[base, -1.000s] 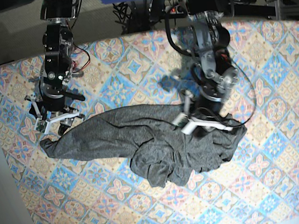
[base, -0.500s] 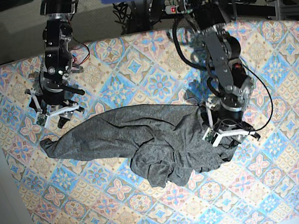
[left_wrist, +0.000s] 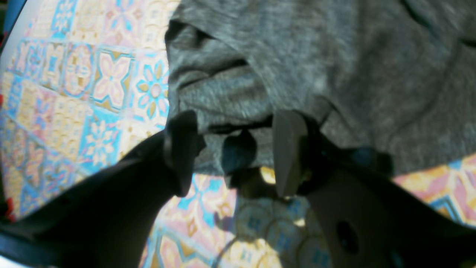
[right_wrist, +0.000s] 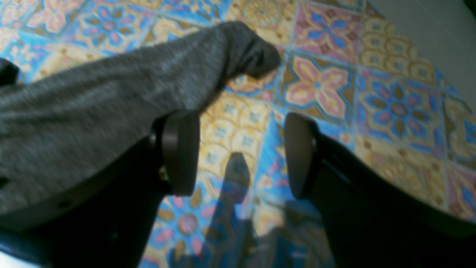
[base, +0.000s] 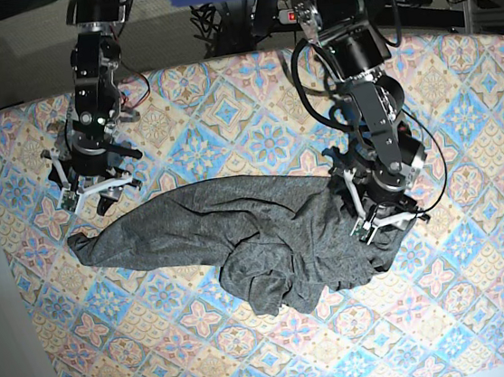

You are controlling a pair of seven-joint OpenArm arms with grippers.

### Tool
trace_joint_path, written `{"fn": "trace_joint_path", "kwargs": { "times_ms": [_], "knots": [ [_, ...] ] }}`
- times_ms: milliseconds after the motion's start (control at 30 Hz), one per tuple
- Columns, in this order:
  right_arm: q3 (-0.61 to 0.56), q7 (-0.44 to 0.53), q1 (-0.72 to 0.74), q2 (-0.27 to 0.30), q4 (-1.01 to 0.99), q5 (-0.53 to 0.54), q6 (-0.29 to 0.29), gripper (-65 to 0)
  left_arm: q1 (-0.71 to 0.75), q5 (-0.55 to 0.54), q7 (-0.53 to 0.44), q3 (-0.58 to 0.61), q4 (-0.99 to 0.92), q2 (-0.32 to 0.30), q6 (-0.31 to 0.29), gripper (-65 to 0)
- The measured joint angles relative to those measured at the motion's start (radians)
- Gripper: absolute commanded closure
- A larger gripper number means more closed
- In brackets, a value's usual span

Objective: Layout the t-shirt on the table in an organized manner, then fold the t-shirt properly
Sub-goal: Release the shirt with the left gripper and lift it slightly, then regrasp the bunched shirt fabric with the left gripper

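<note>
The t-shirt point(base: 249, 243) lay bunched mid-table point(base: 223, 92), both grippers released: left gripper point(base: 385, 221) over its hem, right gripper point(base: 97, 190) beside a sleeve. Spreading it called for pinching opposite edges.

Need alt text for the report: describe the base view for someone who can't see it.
Overhead view: a crumpled grey t-shirt lies stretched across the middle of a pastel floral-tiled table. The left gripper, open, sits over the shirt's bunched end at the picture's right. The right gripper, open, hangs just above the opposite end, clear of the fabric.
</note>
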Motion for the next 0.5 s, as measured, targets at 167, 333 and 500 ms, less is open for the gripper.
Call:
{"fn": "trace_joint_path", "kwargs": {
  "times_ms": [167, 333, 500],
  "knots": [
    [0.000, -0.004, -0.042, -0.003, 0.000, 0.000, 0.000, -34.6, -0.031, -0.008, 0.003, -0.003, -0.154, -0.034, 0.000, -31.8],
    [0.000, -0.001, -0.036, -0.003, 0.000, 0.000, 0.000, -34.6, -0.048, -0.011, 0.001, -0.002, -0.159, -0.023, 0.000, -25.1],
    [0.000, -0.005, -0.036, -0.003, 0.016, 0.000, 0.000, -34.6, -0.054, -0.059, 0.009, 0.002, -0.163, -0.001, -0.004, -4.6]
  ]
}}
